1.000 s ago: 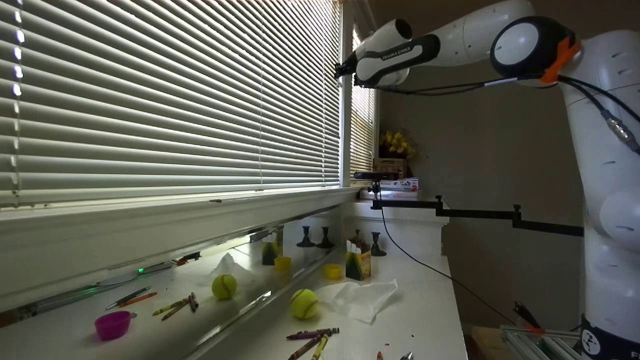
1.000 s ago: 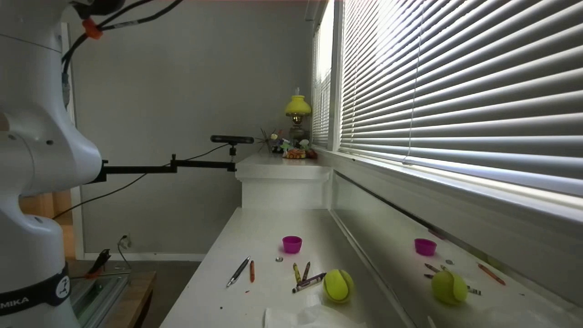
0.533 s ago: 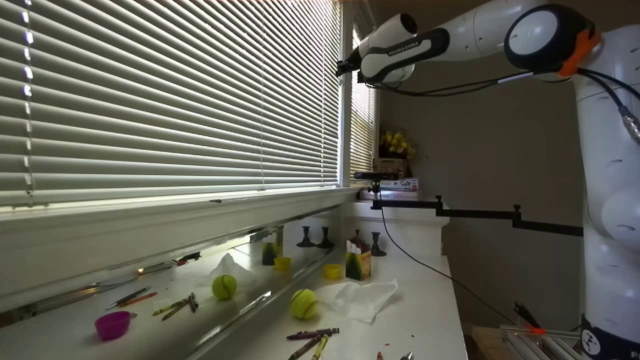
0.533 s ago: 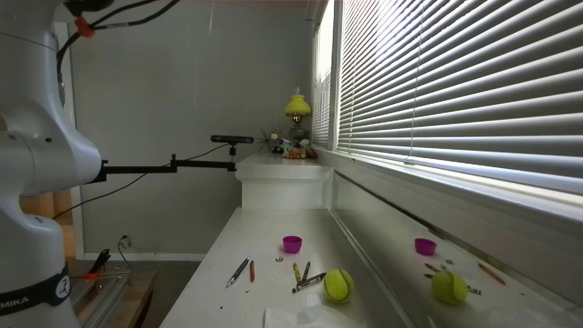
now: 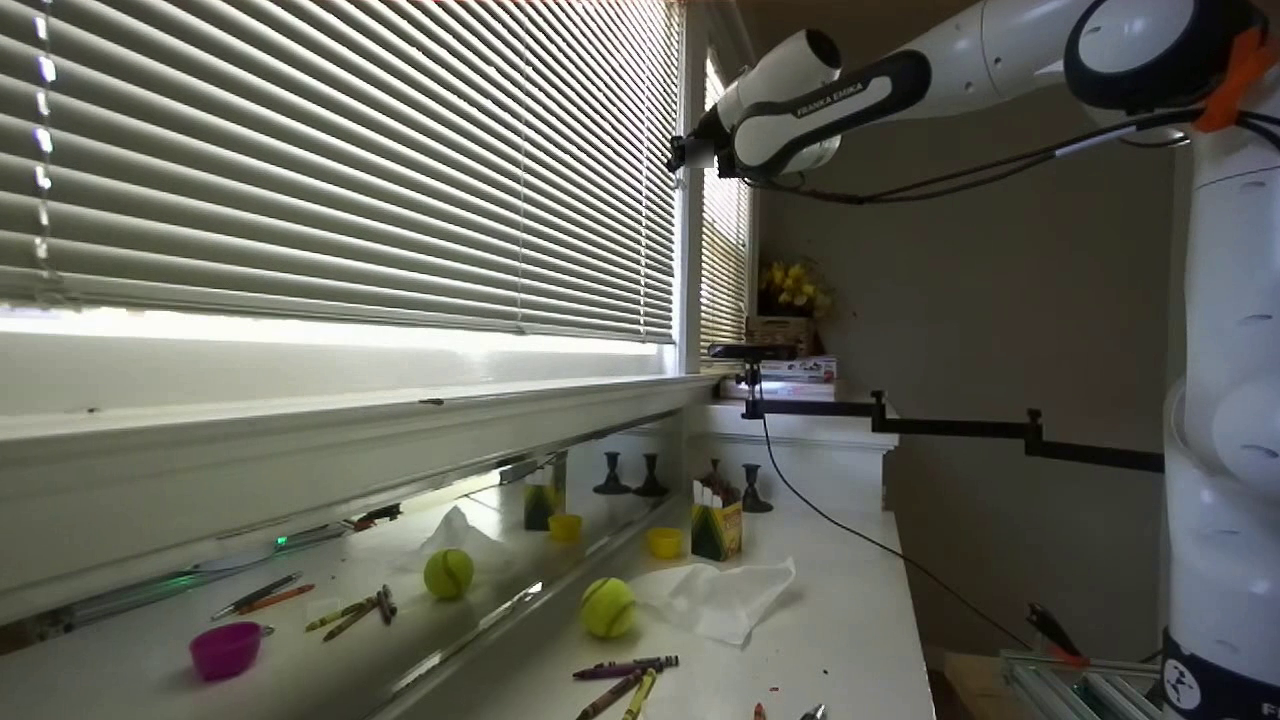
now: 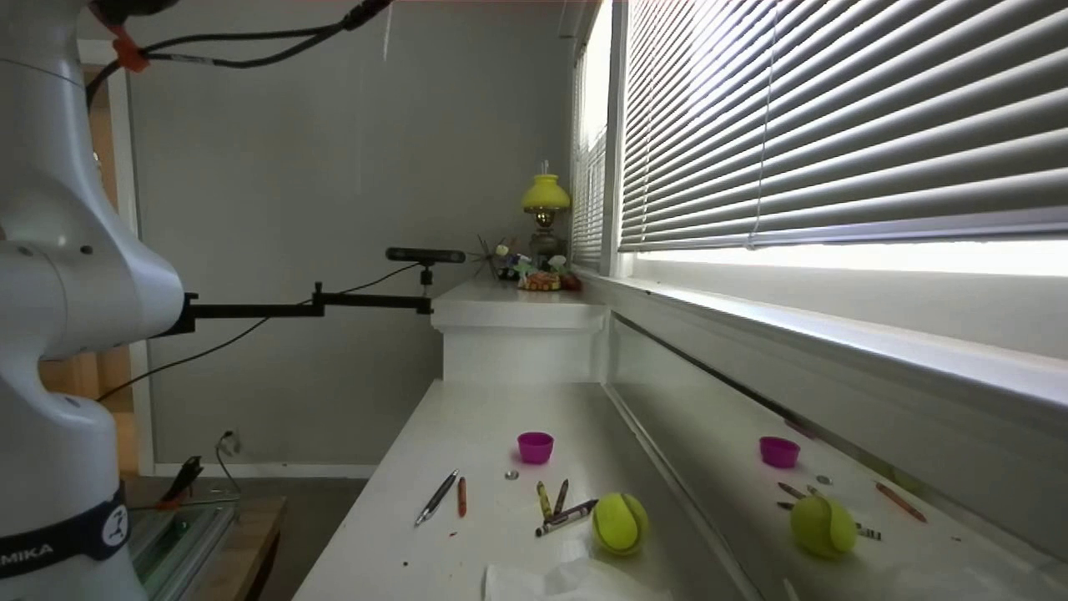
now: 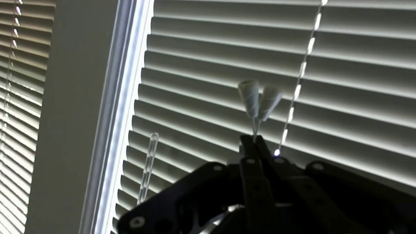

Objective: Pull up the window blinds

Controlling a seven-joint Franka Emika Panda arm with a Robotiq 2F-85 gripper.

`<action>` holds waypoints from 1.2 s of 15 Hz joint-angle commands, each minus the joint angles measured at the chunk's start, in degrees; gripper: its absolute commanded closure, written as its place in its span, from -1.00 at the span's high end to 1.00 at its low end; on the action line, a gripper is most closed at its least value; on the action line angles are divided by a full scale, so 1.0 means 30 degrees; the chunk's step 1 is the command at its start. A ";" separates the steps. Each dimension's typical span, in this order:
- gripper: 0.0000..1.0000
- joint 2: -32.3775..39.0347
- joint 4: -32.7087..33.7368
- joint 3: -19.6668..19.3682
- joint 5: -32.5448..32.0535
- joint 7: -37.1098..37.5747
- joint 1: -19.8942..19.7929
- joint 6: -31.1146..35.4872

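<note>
White-grey slats of the window blinds (image 5: 350, 180), wide across the upper left of the frame in an exterior view and present in both exterior views. Lower edge clear of the white window sill (image 5: 250, 420), with a bright band between.

Black gripper (image 7: 254, 139) at the lower centre of the wrist view, tips pressed together on thin cords (image 7: 254, 127). Directly above those tips, 2 whitish cone-shaped tassels (image 7: 249, 99), side by side, flared upward (a little blurred, but plain enough against the slats). Farther back, a bright-dotted cord (image 7: 303, 69) down the right of the tassels, a clear rod (image 7: 149, 165), tilted, to the left of the gripper, a pale window frame (image 7: 113, 81) beyond that, and another blind (image 7: 22, 81) at the left edge.

White robot arm (image 5: 960, 82) in from the upper right of an exterior view, gripper small and dark at the upper centre, overlapping the right end of the slats; cannot tell there whether touching.

White tabletop (image 5: 860, 620) along the bottom, below the sill. Tennis ball (image 5: 608, 610) beside a crumpled white sheet (image 5: 725, 600); crayons (image 5: 618, 670) loosely crossed near the ball; yellow cup (image 5: 664, 544) upright just beside a crayon box (image 5: 717, 530); dark candlestick (image 5: 755, 492) behind the box. Magenta cup (image 6: 535, 449), pen (image 6: 436, 498) and orange crayon (image 6: 462, 498) around the lower centre of an exterior view. To the right there, a mirror-like panel (image 6: 709, 455) with reflections of ball and magenta cup. Yellow-shaded lamp (image 6: 546, 196) near the upper centre.
</note>
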 commanded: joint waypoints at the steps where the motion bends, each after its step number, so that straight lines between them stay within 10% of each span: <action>1: -0.99 -0.2111 -0.4030 0.0391 -0.1958 0.1082 -0.0147 -0.0461; 18: -0.99 -0.4015 -1.2095 0.0566 -0.3972 0.1100 -0.0929 0.0439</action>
